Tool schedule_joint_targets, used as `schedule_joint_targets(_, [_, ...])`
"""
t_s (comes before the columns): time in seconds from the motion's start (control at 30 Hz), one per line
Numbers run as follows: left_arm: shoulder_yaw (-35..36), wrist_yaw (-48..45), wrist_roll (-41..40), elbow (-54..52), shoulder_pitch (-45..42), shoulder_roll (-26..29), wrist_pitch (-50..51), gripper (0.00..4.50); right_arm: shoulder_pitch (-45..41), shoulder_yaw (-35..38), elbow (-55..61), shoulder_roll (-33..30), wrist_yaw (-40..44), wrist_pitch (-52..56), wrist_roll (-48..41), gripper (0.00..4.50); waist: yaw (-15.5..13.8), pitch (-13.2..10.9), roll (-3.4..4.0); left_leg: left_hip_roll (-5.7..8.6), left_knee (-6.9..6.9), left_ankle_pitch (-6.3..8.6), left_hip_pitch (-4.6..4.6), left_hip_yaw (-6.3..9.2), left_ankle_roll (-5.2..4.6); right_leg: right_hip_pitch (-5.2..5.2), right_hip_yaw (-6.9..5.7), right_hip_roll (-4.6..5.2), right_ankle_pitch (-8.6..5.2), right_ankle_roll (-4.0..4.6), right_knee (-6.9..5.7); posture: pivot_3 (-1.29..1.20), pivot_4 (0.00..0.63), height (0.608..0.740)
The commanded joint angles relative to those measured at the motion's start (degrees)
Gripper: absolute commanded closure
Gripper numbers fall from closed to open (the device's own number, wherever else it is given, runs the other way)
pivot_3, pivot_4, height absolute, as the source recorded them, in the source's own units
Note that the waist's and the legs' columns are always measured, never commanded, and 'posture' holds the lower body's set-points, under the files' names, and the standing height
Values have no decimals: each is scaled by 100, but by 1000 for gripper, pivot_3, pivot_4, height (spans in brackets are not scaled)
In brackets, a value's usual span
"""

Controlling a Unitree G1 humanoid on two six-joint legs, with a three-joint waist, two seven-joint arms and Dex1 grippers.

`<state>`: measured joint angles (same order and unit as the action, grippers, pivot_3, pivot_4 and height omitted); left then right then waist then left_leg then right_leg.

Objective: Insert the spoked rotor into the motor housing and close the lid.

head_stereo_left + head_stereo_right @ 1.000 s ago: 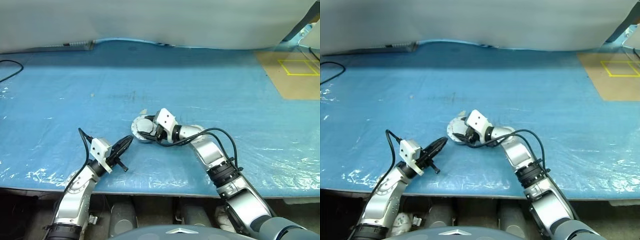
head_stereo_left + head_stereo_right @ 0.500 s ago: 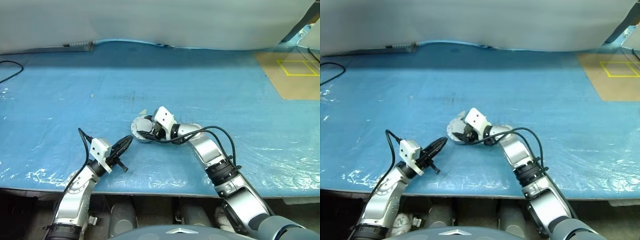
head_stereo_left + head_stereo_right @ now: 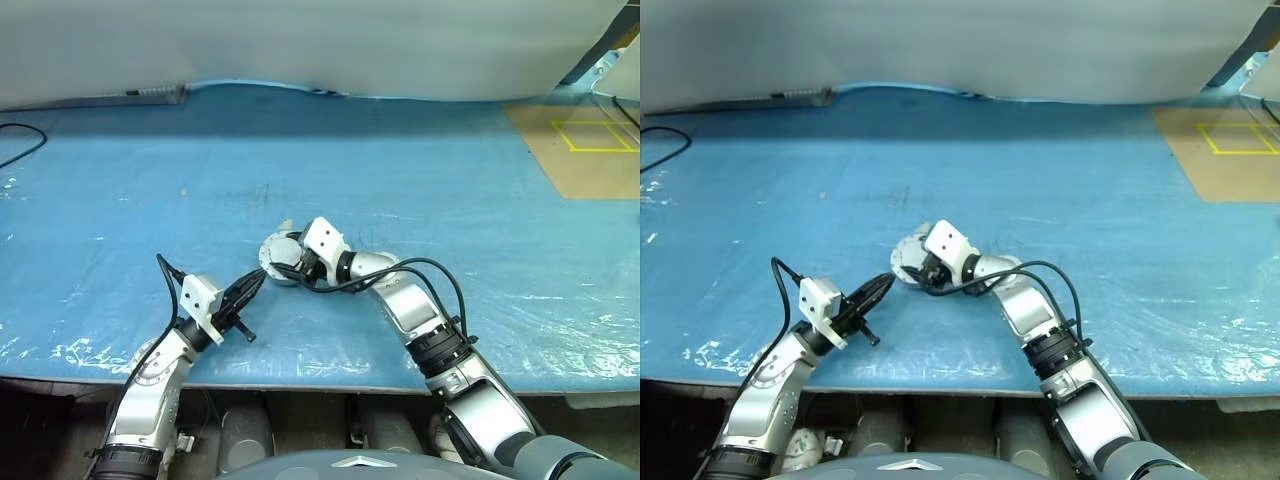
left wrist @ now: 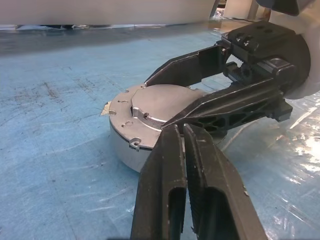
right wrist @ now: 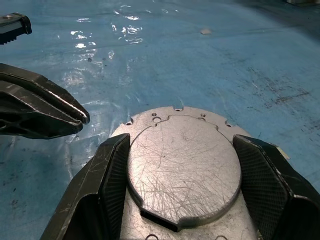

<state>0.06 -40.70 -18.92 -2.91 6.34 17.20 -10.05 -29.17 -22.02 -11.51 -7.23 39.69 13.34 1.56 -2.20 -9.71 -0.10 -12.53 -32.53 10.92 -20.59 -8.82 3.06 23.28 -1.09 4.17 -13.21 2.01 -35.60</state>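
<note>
Meanwhile, little differs from a second ago: the right arm has drawn slightly toward the robot's left along the blue sheet (image 3: 450, 180), and the motor housing (image 4: 131, 150) has shifted that way a touch between its fingers, while the left arm holds where it was. The lid (image 5: 182, 167) already sits flat on top of the housing, so the rotor, if seated, is hidden beneath it; judged from this, the closing step is at or near its end. The right gripper (image 5: 182, 200) stands wide, its two fingers (image 5: 107, 180) flanking the lid's raised plate, apparently bracing the housing. The left gripper (image 4: 184, 131) is fully closed and empty, tips just beside the housing wall.
</note>
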Motion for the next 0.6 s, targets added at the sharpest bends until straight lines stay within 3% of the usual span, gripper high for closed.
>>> schedule_joint_targets(0.03, [63, 24, -33, -165, -20, 26, -26, 4332, 68, -164, -295, -88, 63, -150, 161, 1563, 0, 0, 0, 1, 4, 0, 0, 0, 0, 0, 0, 0, 0, 0, 3, 0, 150, 740])
schedule_joint_targets(0.43, [70, -3, -37, -133, 2, 71, -20, 4332, -68, -335, -591, -430, 162, -618, 410, 1563, -16, 2, 1, 7, 11, 4, 16, -2, -6, -12, 2, 3, -1, 0, 4, 0, 150, 740])
schedule_joint_targets(0.6, [71, -12, -48, -163, 35, 111, 6, 4332, -105, -198, -664, -243, 53, -96, 241, 1563, -14, 3, 0, 8, 13, 4, 15, -2, -6, -12, 2, 2, -1, -1, 8, 0, 150, 740])
